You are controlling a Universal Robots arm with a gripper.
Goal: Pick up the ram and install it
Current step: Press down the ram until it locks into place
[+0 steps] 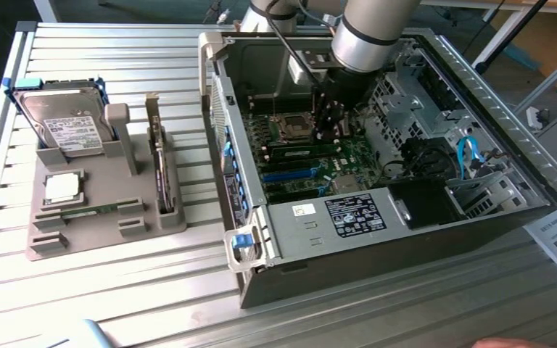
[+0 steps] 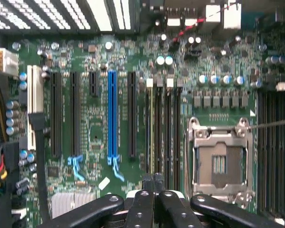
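The table point(image 1: 114, 290) of ribbed metal slats carries everything in the exterior view. On it, toward that view's right, lies the open PC case point(image 1: 510, 210), its motherboard point(image 1: 332, 163) facing up. The arm point(image 1: 370, 32) comes down into the case from above, and the gripper point(image 1: 329, 119) hangs close over the board beside the CPU socket point(image 1: 293, 129).

Toward the exterior view's left stands a grey holder point(image 1: 85, 225), well apart from the case. It carries the hard drive point(image 1: 66, 127), propped at a tilt at its far end, and the square silver CPU point(image 1: 63, 188) lying flat nearer the middle. An expansion card stands on edge in a slot on the holder's case-side rim, untouched and far from the gripper. The ram, a green stick, lies low in the holder's near part.

The wrist view shows what the arm hides from outside: the board seen straight on, with its black expansion slots, one blue slot point(image 2: 112, 116), the four ram slots point(image 2: 161, 128), and the bare socket point(image 2: 219, 161) with its metal frame. The gripper point(image 2: 154, 183) appears there with its black fingers point(image 2: 141, 204) pressed together tip to tip, nothing between them, just over the end of the ram slots.
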